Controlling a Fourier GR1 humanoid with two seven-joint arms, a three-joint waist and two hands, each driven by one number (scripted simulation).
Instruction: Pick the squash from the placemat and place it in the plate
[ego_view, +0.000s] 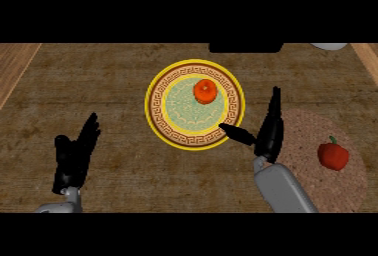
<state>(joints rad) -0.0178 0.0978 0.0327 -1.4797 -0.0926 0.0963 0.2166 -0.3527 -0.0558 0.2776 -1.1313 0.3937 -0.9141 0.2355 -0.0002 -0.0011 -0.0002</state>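
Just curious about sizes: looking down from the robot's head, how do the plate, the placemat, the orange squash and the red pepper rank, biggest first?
1. Plate and placemat: look alike, and the mat is cut off by the edge.
2. Red pepper.
3. Orange squash, only slightly smaller.

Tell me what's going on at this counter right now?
An orange squash already lies in the yellow-rimmed plate. The right hand is open beside the plate, between it and the round placemat, holding nothing. A red pepper sits on the placemat. The left hand rests open at the lower left, away from everything.
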